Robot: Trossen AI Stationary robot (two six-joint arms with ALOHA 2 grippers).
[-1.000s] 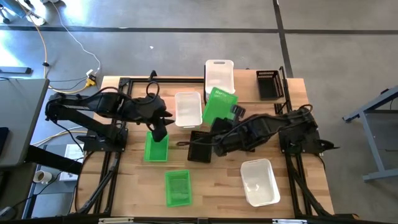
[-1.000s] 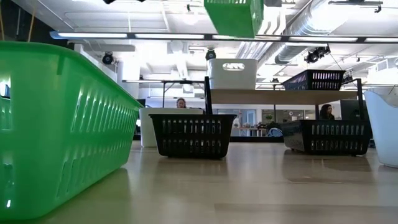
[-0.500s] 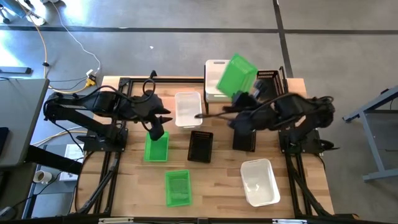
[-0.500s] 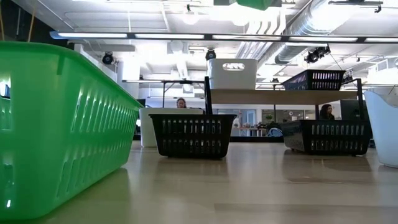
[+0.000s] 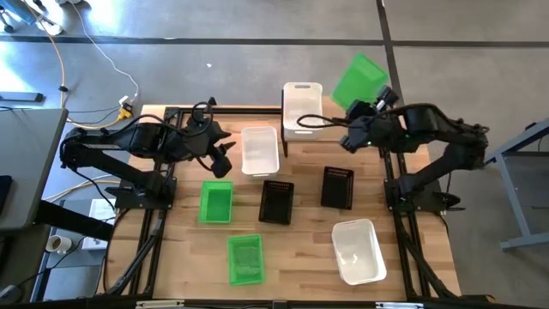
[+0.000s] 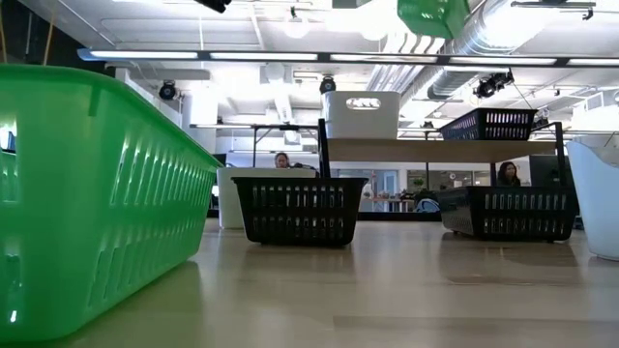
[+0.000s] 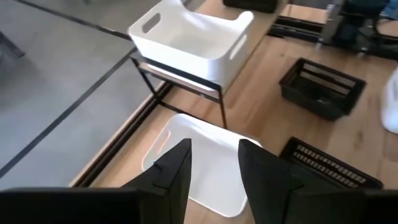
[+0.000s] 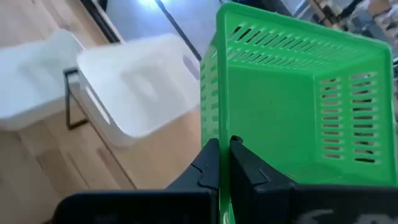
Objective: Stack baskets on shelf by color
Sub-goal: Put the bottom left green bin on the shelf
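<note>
Right gripper [image 5: 367, 114]: I see it clamped on the rim of a green basket [image 5: 358, 81], raised at 1 o'clock above the shelf [image 6: 440, 148].
Left gripper [image 7: 213, 163]: parted, holding nothing, over a white basket [image 7: 205, 162] at 11 o'clock.

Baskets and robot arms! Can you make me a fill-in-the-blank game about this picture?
1. The right gripper holds a ___ basket in the air.
2. The white basket on the shelf sits beside a ___ basket.
3. The left gripper hovers over a ___ basket.

Missing words: green; black; white
</note>
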